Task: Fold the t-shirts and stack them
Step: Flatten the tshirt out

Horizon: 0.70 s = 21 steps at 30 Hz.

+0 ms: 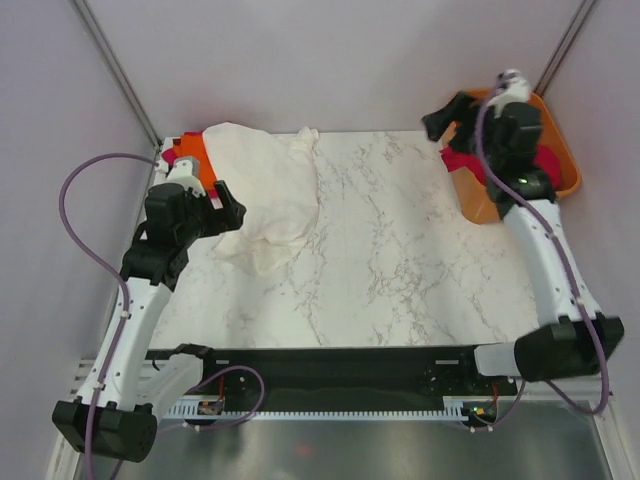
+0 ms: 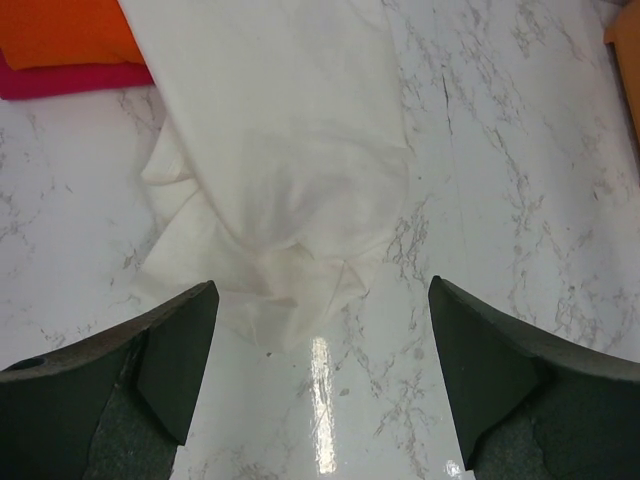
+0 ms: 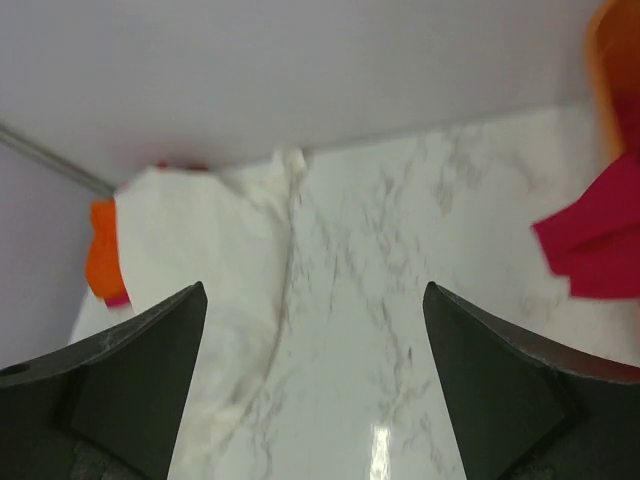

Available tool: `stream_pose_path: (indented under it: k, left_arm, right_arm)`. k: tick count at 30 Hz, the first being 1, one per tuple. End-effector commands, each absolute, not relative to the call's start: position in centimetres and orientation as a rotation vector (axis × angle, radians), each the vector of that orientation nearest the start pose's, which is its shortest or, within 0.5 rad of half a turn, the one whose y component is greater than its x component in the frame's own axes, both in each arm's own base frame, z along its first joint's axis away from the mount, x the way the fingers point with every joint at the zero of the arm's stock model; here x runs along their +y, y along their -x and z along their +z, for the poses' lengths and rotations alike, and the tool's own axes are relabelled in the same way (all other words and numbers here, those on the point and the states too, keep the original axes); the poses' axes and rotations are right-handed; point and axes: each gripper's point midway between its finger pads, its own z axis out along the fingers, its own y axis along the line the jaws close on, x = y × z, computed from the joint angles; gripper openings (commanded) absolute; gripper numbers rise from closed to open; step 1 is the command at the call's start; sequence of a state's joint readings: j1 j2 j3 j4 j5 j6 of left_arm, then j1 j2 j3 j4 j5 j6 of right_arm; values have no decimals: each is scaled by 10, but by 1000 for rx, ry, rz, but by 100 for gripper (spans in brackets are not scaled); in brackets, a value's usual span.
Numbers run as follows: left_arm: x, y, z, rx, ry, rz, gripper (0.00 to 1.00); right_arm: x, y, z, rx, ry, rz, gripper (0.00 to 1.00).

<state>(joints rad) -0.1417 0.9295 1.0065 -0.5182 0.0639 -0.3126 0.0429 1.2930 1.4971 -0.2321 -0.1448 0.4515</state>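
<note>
White t-shirt point(image 1: 265, 190) lies crumpled at the upper left of the counter point(image 1: 400, 260), overlapping a folded orange tee point(image 2: 60, 30) stacked on a magenta tee point(image 2: 70, 80). Left claw point(image 2: 320, 300) hovers released over its near edge; right claw point(image 3: 315, 300), upper right, gapes empty.

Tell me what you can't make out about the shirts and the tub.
Orange tub: top view, the right arm covers most of it, so contents beyond one magenta-red cloth are hidden.
Orange t-shirt and magenta t-shirt beneath: left wrist view, cut by the frame and covered by the white t-shirt.
Right wrist view: blurred, no cloth detail.
</note>
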Motion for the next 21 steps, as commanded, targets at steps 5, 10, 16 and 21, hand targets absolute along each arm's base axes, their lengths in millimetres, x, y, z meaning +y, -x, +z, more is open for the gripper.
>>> stream_pose_path:
  k: [5, 10, 16, 21]
  left_arm:
    - [-60, -322, 215, 2177, 350, -294, 84]
    - [-65, -318, 155, 2310, 618, -330, 74]
    - [-46, -279, 100, 2340, 843, -221, 79]
    - [-52, -282, 78, 2360, 861, -254, 80]
  right_arm:
    - [221, -412, 249, 2109, 118, 729, 95]
    - [328, -382, 184, 2274, 467, 740, 91]
    - [351, -373, 162, 2311, 524, 805, 90]
    - [349, -370, 152, 2321, 538, 794, 91]
